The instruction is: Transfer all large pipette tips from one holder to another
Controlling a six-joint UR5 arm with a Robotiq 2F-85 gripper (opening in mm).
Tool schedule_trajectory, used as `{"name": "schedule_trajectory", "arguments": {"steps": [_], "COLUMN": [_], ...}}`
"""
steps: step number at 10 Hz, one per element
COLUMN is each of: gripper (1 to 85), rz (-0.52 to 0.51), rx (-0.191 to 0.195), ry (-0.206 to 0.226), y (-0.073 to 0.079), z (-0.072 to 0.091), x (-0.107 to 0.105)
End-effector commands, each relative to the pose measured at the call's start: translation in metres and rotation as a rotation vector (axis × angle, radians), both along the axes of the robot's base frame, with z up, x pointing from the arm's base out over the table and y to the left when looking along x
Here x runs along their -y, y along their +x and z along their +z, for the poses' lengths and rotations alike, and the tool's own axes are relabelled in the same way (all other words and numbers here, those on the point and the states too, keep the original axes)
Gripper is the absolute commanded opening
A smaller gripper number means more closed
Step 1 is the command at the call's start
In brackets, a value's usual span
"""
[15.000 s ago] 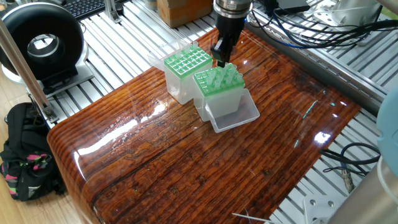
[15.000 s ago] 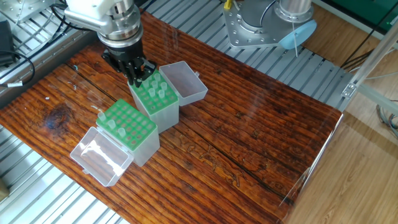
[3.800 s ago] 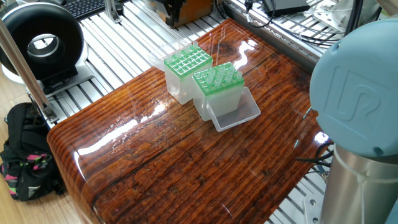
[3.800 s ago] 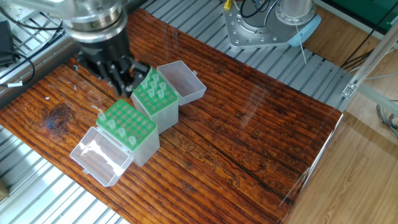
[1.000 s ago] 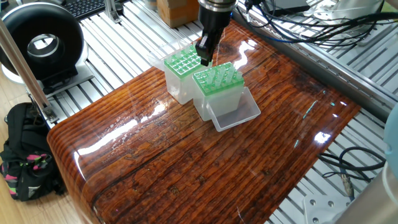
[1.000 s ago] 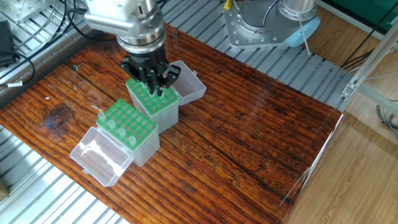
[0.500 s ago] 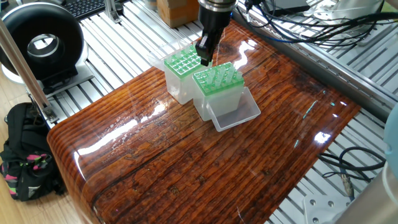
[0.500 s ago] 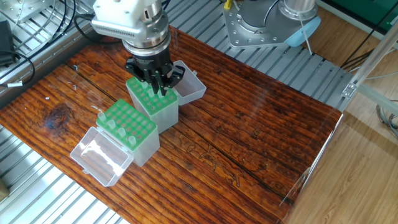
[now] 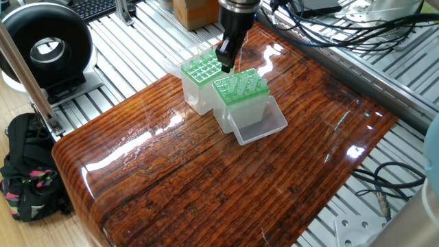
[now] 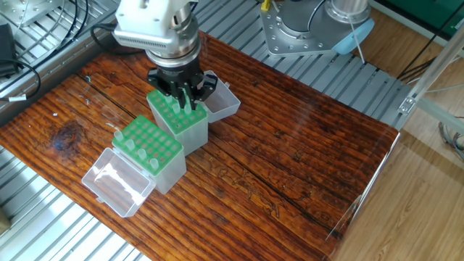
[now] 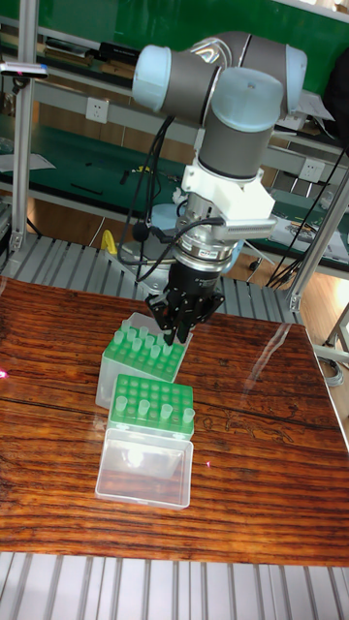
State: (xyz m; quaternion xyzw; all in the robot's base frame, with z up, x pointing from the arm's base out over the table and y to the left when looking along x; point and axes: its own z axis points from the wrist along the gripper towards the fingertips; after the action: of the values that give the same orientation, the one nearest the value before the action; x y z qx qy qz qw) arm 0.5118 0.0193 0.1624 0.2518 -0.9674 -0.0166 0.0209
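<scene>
The black two-finger tool (image 10: 190,98) hangs over the green-topped clear plastic holder (image 10: 178,118) nearer the arm, its fingertips (image 11: 180,332) above the translucent whitish large pipette tips (image 11: 139,340) standing there. Whether it grips one, I cannot tell. A few more tips stand in the second green-topped holder (image 10: 151,150) just beside it on the glossy wooden tabletop (image 10: 290,159). No writing is legible.

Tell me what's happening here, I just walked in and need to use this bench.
The UR5's gripper hangs just over one of two green-topped tip boxes on the wooden table, apparently going for a pipette tip. A few tips stand in the other box. Whether the fingers hold one is unclear.
</scene>
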Motion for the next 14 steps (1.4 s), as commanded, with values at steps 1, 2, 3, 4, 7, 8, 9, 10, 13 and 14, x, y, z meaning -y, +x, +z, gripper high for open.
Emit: {"name": "schedule_trajectory", "arguments": {"steps": [1,2,3,4,7,8,9,10,13,14], "gripper": [32.3,32.3,32.3,32.3,32.3,32.3,32.3,32.0,30.7,30.7], "rz": [0.099,0.097,0.097,0.097,0.096,0.097,0.097,0.097,0.100,0.102], "rx": [0.011,0.009,0.009,0.012,0.020,0.018,0.018,0.017,0.015,0.014], "ry": [0.013,0.014,0.013,0.008,0.011,0.009,0.008,0.009,0.005,0.007], "y": [0.002,0.001,0.001,0.002,0.004,0.004,0.004,0.003,0.003,0.002], "z": [-0.004,-0.004,-0.005,-0.006,-0.014,-0.014,-0.015,-0.015,-0.019,-0.020], "x": [-0.003,-0.003,-0.003,-0.002,-0.003,-0.002,-0.002,-0.002,0.005,0.006]}}
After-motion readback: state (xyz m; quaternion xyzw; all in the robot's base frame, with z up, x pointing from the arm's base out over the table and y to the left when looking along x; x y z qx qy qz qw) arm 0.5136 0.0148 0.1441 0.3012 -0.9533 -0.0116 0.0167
